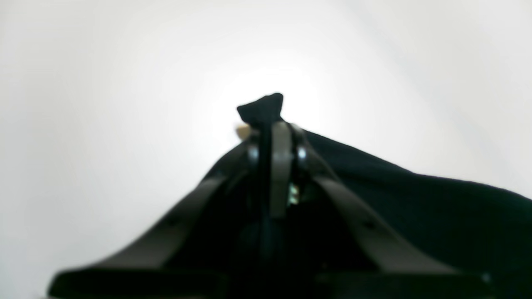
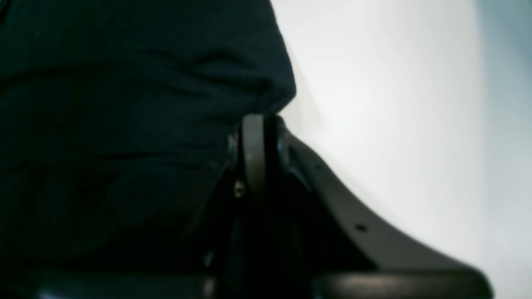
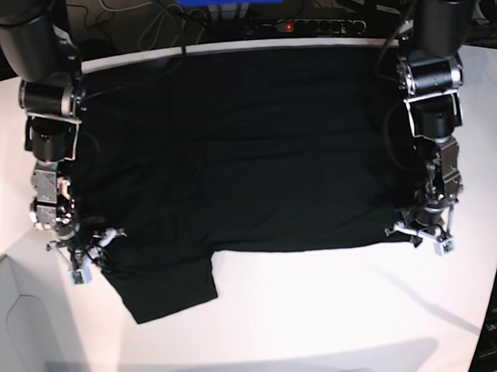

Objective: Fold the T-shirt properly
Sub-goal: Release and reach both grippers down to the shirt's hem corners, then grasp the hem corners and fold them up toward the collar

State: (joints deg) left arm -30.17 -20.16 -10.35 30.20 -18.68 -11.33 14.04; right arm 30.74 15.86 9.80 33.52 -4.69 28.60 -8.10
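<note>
With the T-shirt (image 3: 230, 154) pinched at opposite corners by the closed left hand (image 3: 424, 233) and right hand (image 3: 87, 254), both corners should be carried evenly so the fold is kept straight on the surface (image 3: 322, 315).

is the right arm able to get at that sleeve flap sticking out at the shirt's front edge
Probably yes. The sleeve flap lies bare on the table right beside the right gripper, nothing between them. But that gripper is shut on the T-shirt, so it must let go first.
</note>
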